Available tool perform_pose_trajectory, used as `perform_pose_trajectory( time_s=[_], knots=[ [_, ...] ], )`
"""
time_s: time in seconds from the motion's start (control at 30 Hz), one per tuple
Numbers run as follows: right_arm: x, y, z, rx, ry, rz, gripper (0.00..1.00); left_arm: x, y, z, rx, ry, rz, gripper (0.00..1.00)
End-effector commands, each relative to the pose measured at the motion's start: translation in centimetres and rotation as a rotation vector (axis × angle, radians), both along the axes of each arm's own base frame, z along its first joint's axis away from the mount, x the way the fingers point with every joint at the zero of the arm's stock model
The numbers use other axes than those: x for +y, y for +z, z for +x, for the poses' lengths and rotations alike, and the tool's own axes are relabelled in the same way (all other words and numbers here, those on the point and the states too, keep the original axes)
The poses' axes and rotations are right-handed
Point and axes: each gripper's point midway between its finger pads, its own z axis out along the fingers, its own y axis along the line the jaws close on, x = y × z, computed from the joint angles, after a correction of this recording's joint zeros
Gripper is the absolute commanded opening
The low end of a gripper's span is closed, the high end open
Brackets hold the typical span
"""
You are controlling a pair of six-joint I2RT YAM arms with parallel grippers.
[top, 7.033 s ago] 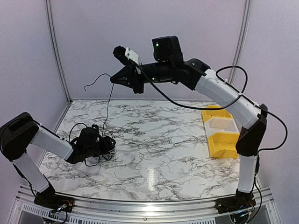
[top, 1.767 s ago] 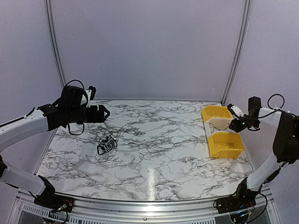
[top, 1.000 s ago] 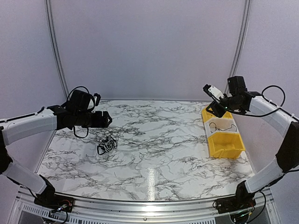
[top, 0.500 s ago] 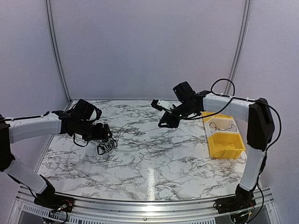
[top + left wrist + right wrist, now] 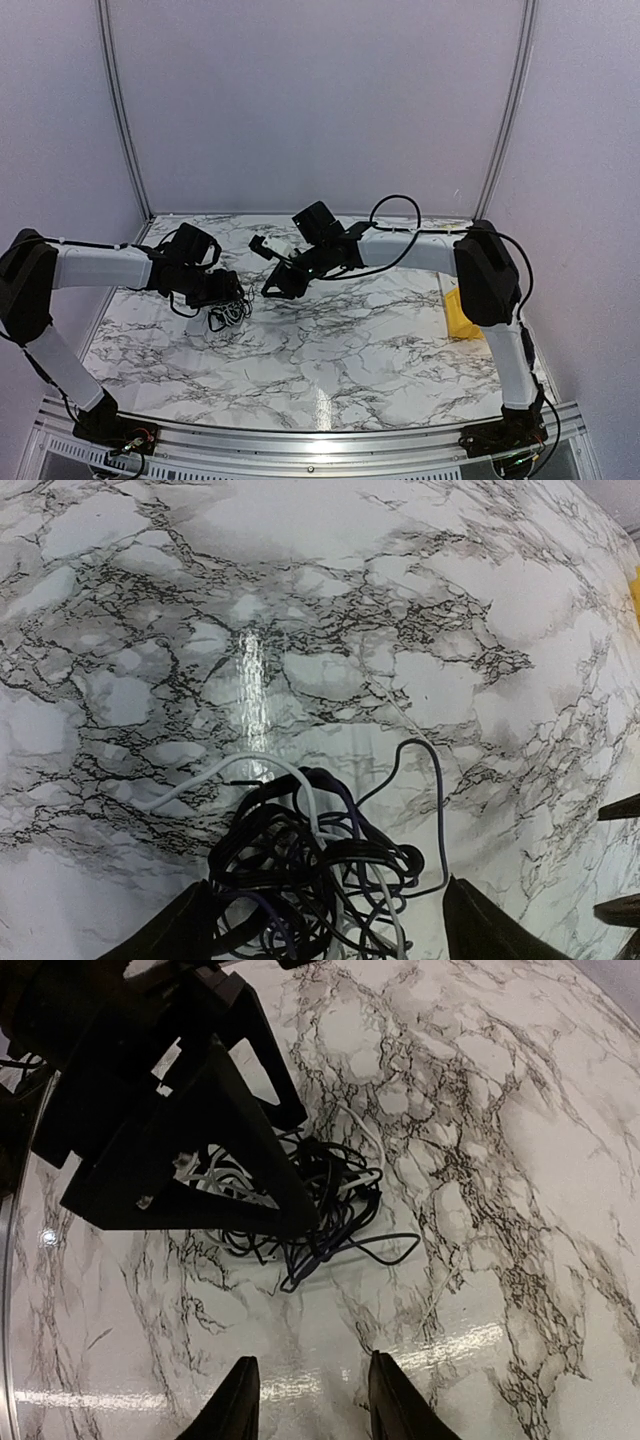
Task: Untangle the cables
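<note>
On the marble table (image 5: 360, 350), left claw (image 5: 332, 925) gapes wide astride the cables (image 5: 320, 855); right claw (image 5: 312, 1400), outstretched, half-open, empty

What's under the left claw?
The cables, a black bundle with a pale wire, on the table between the fingers of the open left claw. The claw hides part of it.

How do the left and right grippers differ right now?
The left gripper has its jaws wide, straddling the cables; the right gripper has a narrower gap with nothing in it. Left is down at the bundle; right sits short of it, over bare table. Both are open, aimed at the cables.
</note>
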Motion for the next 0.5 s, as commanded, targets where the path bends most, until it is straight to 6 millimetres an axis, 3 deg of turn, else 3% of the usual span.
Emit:
perform_pose_trajectory(
  time_s=[0.0,0.17,0.47],
  knots=[
    [2.4,-0.3,1.1,0.038,-0.021,0.058,0.37,0.0,-0.2,1.1,-0.019,0.034,-0.068,0.8],
    [3.6,-1.9,1.3,0.082,0.001,0.064,0.37,0.0,-1.1,0.9,-0.002,0.036,-0.088,0.78],
    [5.4,-2.2,-2.0,0.157,0.12,0.115,0.37,-0.1,-1.8,0.4,0.009,0.038,-0.111,0.75]
  ],
)
